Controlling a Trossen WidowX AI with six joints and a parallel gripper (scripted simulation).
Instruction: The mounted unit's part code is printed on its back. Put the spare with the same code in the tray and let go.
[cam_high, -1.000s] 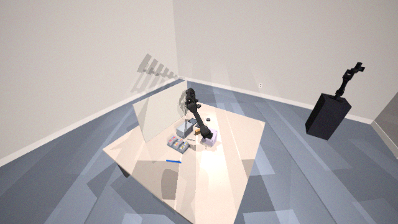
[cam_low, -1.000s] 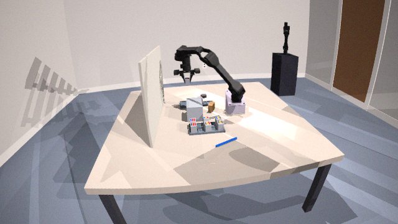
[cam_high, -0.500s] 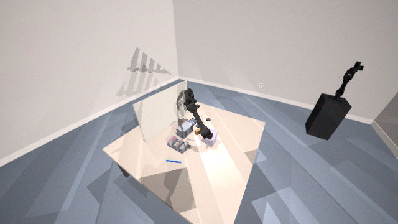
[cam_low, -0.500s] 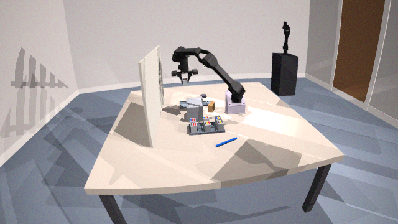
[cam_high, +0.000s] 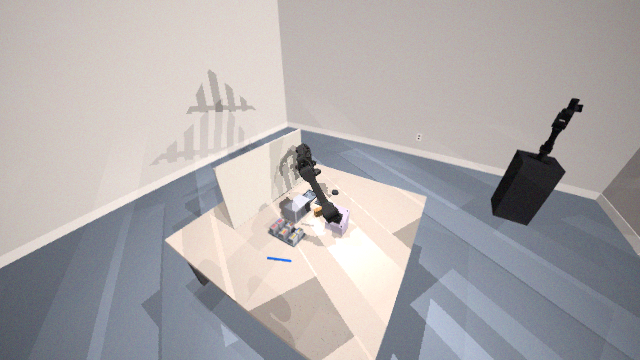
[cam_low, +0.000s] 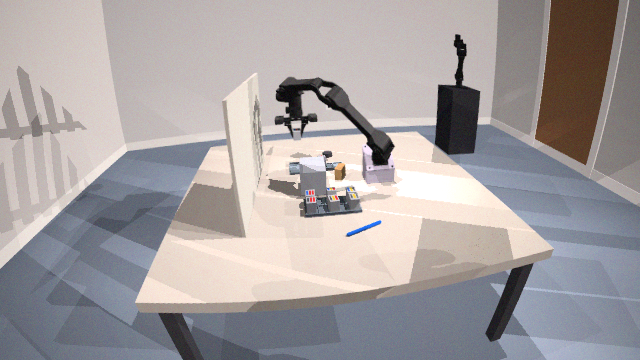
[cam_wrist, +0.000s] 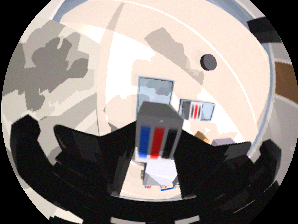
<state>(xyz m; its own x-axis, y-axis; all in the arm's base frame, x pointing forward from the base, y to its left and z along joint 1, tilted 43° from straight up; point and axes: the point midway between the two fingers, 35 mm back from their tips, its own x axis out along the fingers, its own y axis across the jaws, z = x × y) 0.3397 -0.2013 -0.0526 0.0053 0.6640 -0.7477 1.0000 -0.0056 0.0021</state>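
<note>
A grey block (cam_low: 297, 134) (cam_wrist: 158, 131) with blue, red and black stripes is held between the fingers of the gripper (cam_high: 309, 166) (cam_low: 297, 130) (cam_wrist: 154, 125), raised above the bench (cam_high: 270, 285) (cam_low: 325, 265). As seen in the exterior view, the tray (cam_high: 309, 193) (cam_low: 294, 168) (cam_wrist: 150, 90) is set toward the far edge. Room is left between the block and the upright panel (cam_high: 255, 180) (cam_low: 240, 160) near the left edge. The blue pen (cam_high: 279, 259) (cam_low: 364, 228) is laid nearer the front edge.

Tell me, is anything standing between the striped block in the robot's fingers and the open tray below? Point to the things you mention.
Nothing visible does. The striped block (cam_low: 297, 133) (cam_wrist: 158, 131) hangs above table height, with the tray (cam_high: 309, 194) (cam_low: 294, 168) (cam_wrist: 149, 86) lower down. The tall grey box (cam_high: 294, 210) (cam_low: 313, 176) (cam_wrist: 160, 171) stands beside that path.
</note>
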